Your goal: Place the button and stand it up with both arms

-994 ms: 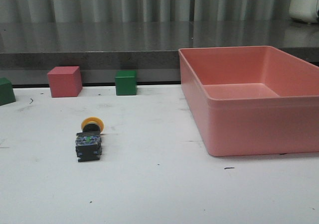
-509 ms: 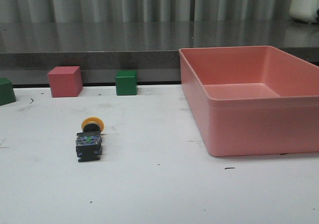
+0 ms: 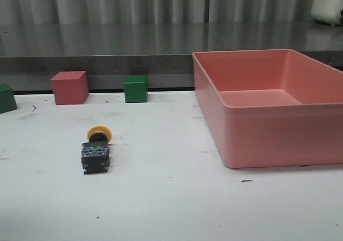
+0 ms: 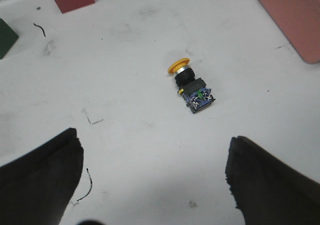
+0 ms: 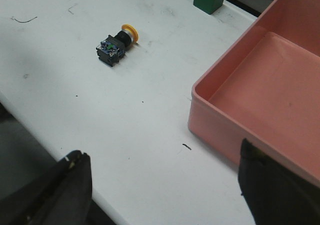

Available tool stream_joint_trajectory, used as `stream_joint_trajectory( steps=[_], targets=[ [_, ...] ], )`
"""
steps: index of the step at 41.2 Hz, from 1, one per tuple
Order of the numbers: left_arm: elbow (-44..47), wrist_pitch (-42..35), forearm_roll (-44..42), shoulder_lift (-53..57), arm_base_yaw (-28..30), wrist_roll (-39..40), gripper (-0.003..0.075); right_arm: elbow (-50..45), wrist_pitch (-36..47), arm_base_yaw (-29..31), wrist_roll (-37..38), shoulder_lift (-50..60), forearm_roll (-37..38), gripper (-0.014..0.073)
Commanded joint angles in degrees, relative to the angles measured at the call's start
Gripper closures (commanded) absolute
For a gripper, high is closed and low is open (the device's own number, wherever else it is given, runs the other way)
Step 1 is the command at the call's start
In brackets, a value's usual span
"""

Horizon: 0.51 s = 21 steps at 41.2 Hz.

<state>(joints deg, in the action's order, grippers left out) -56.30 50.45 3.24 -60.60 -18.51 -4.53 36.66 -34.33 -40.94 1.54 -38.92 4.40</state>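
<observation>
The button lies on its side on the white table, left of middle, its yellow cap pointing toward the back and its blue-green base toward the front. It also shows in the left wrist view and in the right wrist view. My left gripper is open and empty, above the table, well short of the button. My right gripper is open and empty, over the table's front edge beside the pink bin. Neither arm shows in the front view.
A large pink bin stands at the right. A pink cube and a green cube stand at the back edge. Another green cube stands at the far left. A grey ledge runs behind the table.
</observation>
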Motion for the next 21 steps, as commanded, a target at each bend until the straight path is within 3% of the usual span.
stream_joint_trajectory(
  steps=[1, 12, 21],
  targets=[
    [-4.81, -1.07, 1.27, -4.96, -1.08, 1.55, 0.0134, 1.50, 3.89, 0.28, -0.18, 0.20, 0.05, -0.0021],
    [-13.70, 0.79, 1.08, -19.46, -6.77, 9.53, 0.0134, 1.50, 3.89, 0.28, -0.18, 0.20, 0.05, -0.0021],
    [-20.87, 3.93, -3.24, -30.51, -9.68, 20.45, 0.0134, 1.50, 3.89, 0.28, -0.18, 0.20, 0.05, -0.0021]
  ],
)
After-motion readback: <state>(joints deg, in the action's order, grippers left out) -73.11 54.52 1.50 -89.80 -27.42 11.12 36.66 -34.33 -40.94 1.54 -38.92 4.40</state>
